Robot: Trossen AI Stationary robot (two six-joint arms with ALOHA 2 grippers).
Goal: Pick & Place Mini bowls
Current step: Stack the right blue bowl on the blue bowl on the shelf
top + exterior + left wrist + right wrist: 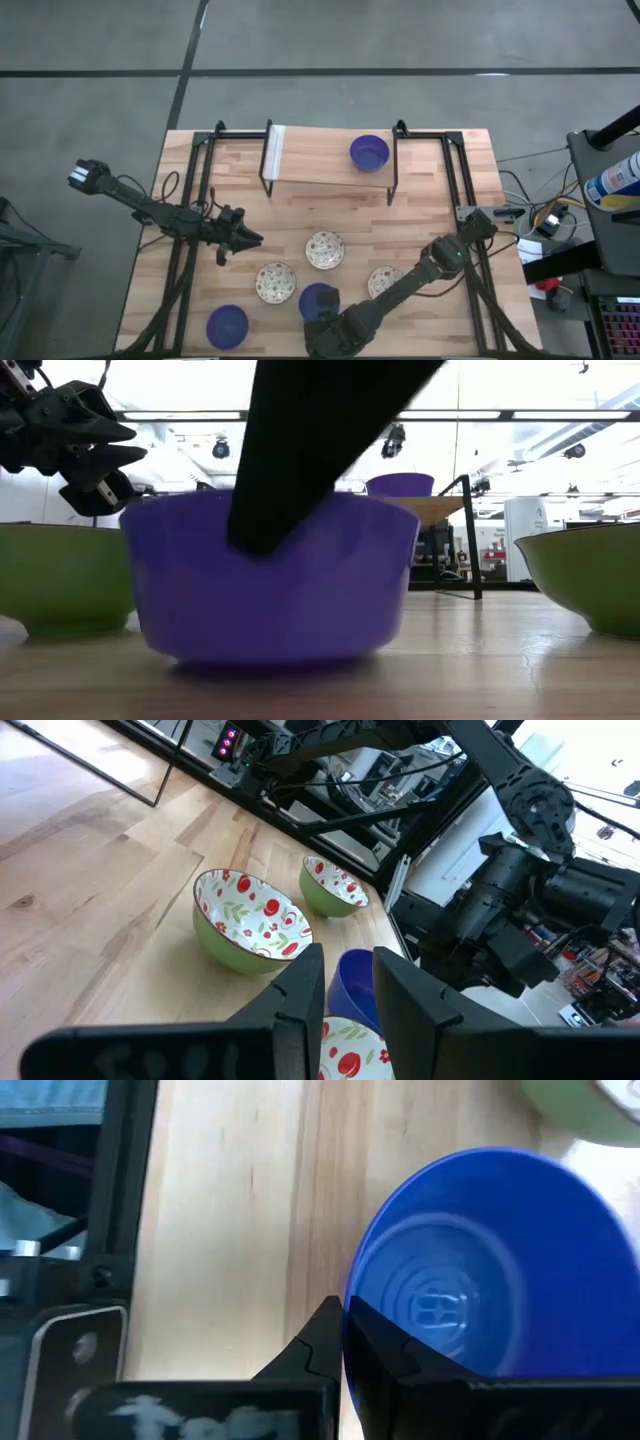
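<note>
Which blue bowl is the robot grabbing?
The blue bowl in the front row's middle, with the right pincer closed on its rim. The other two blue bowls sit untouched.

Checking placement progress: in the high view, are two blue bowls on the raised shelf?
No. Only one blue bowl sits on the raised shelf; the other two blue bowls are at the table's near edge.

Bright, even overhead light; glaring ceiling lamps (pixel 300 415) in low view, blurred foreground.
</note>
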